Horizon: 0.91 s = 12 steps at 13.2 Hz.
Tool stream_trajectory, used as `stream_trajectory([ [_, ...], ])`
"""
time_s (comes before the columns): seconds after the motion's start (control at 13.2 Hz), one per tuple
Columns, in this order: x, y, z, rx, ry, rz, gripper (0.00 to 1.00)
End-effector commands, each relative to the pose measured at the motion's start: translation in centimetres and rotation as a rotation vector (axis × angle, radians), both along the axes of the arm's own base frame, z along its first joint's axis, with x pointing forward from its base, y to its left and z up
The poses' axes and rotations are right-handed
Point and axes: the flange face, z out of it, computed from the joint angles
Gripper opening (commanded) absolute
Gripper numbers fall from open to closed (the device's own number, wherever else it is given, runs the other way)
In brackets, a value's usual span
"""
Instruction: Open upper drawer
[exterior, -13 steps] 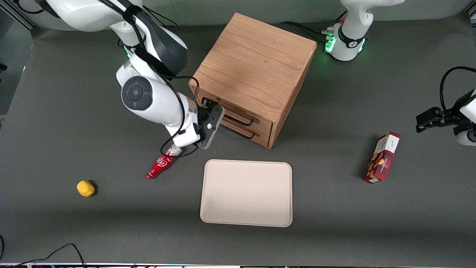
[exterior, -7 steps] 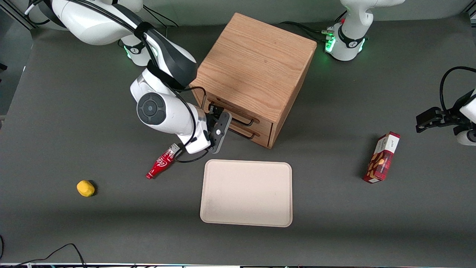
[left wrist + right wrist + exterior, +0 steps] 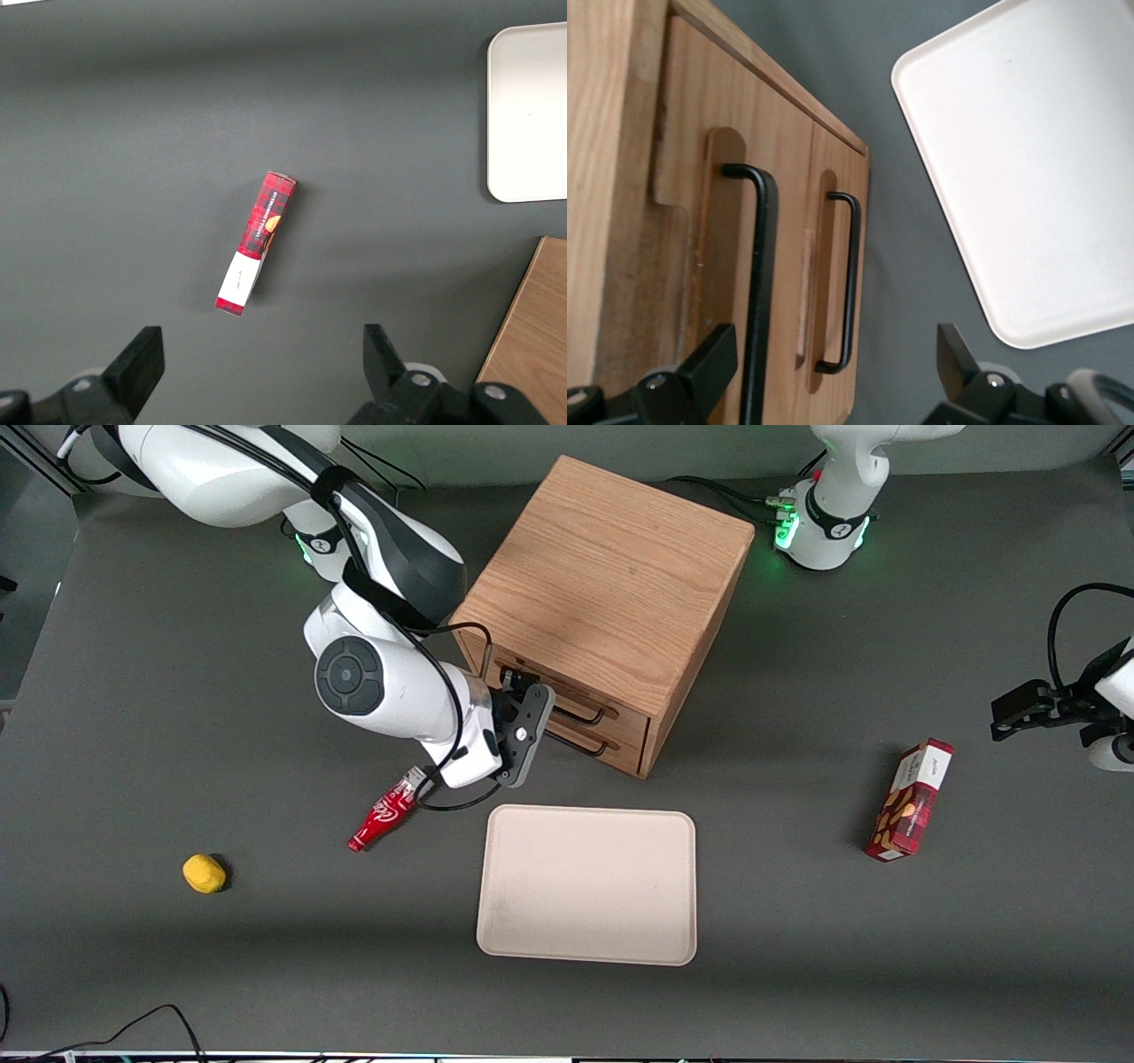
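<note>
The wooden cabinet (image 3: 607,576) stands at the middle of the table, its two drawers facing the front camera at an angle. The upper drawer (image 3: 627,724) (image 3: 726,177) looks shut, and its black wire handle (image 3: 580,710) (image 3: 762,266) runs along its face. The lower drawer (image 3: 833,257) with a like handle (image 3: 850,283) sits just under it. My right gripper (image 3: 538,710) (image 3: 833,350) is open in front of the drawers. The upper handle passes just inside one of the fingers (image 3: 718,354), not touching it. The end of the lower handle also lies in the gap.
A cream tray (image 3: 586,884) (image 3: 1028,159) lies flat in front of the cabinet, nearer the front camera. A red bottle (image 3: 383,821) lies under my wrist. A yellow object (image 3: 204,872) sits toward the working arm's end. A red box (image 3: 910,800) (image 3: 255,243) lies toward the parked arm's end.
My gripper has moved along the cabinet front toward the handles and closer to the drawer face, mostly in the first half second. The drawers have not moved.
</note>
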Motion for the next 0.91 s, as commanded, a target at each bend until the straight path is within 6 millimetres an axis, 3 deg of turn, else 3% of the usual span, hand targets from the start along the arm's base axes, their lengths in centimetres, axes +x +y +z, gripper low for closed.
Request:
stream_trajectory([
  [0.0, -0.2, 0.7, -2.0, 0.025, 0.051, 0.015, 1.00],
  [0.46, 0.2, 0.9, -5.0, 0.035, 0.033, -0.002, 1.00],
  [0.84, 2.6, -1.5, -4.8, 0.001, -0.041, 0.016, 1.00],
])
